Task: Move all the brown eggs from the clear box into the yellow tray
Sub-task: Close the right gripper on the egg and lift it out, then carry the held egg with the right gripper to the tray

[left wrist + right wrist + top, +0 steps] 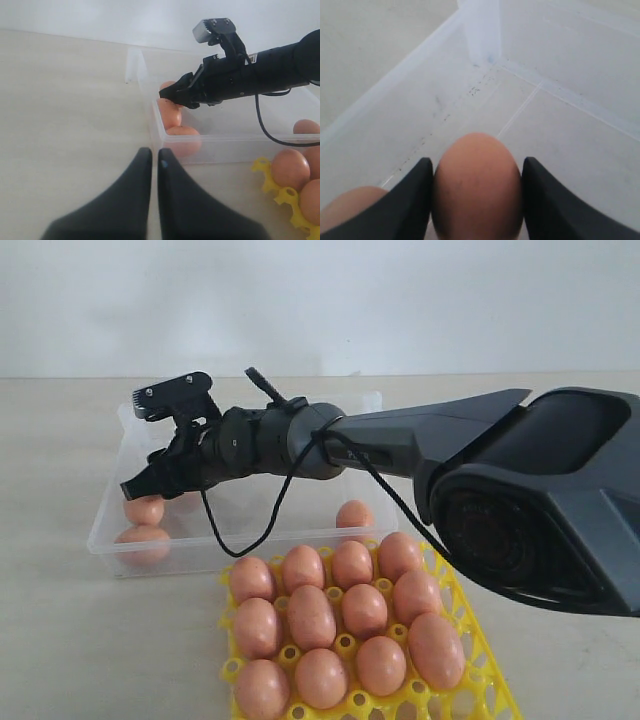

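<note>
In the exterior view the right tool [140, 483] reaches across the middle to the far-left end of the clear box [250, 540], tips down at a brown egg [146, 510]. A second egg [143, 540] lies just beside it against the near wall, and a third egg [354, 514] sits well apart at the other end. The yellow tray [458, 588], mostly filled, lies just in front of the box, toward the tool's own arm. In the left wrist view the left tool [152, 151] hangs over the surface [65, 100] outside the box, fingers nearly together and empty, so the right arm is plainly the nearer one. In the right wrist view the brown egg [477, 200] sits between the fingers [412, 200], its long axis running along the tool's reach and pointing toward the box corner. Both fingers lie against its flanks at a fairly wide spread, so it reads as gripped. Whether it is off the box floor I cannot tell. The next move likely calls for lifting straight up, clear of the neighbouring egg, then drawing back to the tray.
</note>
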Controlling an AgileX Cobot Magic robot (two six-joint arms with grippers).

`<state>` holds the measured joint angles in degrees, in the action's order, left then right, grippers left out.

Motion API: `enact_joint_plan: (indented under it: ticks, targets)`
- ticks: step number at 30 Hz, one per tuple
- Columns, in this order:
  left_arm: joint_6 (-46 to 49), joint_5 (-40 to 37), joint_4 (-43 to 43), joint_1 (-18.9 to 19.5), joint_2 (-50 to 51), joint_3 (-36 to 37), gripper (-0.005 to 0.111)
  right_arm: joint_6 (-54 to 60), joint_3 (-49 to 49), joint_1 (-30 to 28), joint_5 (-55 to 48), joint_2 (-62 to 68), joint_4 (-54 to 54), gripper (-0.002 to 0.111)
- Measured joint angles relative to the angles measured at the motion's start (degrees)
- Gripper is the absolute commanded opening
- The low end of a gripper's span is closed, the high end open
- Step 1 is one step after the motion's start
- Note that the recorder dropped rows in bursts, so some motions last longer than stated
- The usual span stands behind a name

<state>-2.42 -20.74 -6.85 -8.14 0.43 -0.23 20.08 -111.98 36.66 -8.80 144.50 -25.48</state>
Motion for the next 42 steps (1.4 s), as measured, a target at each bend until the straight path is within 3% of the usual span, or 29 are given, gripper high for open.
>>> enact_joint_plan:
  ticks: [1,10,16,21,26,27,29,37,42]
  targets:
    - [0.00,0.00,0.00,0.00,0.00,0.00,0.004,0.00,0.00,0.00,0.15,0.02,0.00,0.000]
    - [0.00,0.00,0.00,0.00,0.00,0.00,0.004,-0.37,0.10,0.00,-2.58,-0.86,0.00,0.000]
    - [0.00,0.00,0.00,0.00,0.00,0.00,0.004,-12.61,1.57,0.11,-8.33,-8.42,2.01,0.000]
    - [0.00,0.00,0.00,0.00,0.00,0.00,0.004,-19.71,20.50,2.63,2.76,-18.20,6.40,0.000]
    - [0.00,0.00,0.00,0.00,0.00,0.00,0.004,-20.08,44.87,7.54,28.00,-35.25,5.50,0.000]
    - [0.00,0.00,0.00,0.00,0.00,0.00,0.004,-20.08,53.43,8.35,35.41,-41.49,5.09,0.000]
    - [0.00,0.00,0.00,0.00,0.00,0.00,0.004,-20.08,61.49,8.58,41.24,-47.44,4.68,0.000]
    - [0.00,0.00,0.00,0.00,0.00,0.00,0.004,-21.88,85.87,10.03,46.41,-65.50,5.91,0.000]
    - [0.00,0.00,0.00,0.00,0.00,0.00,0.004,-25.50,92.92,14.76,46.76,-71.16,10.62,0.000]
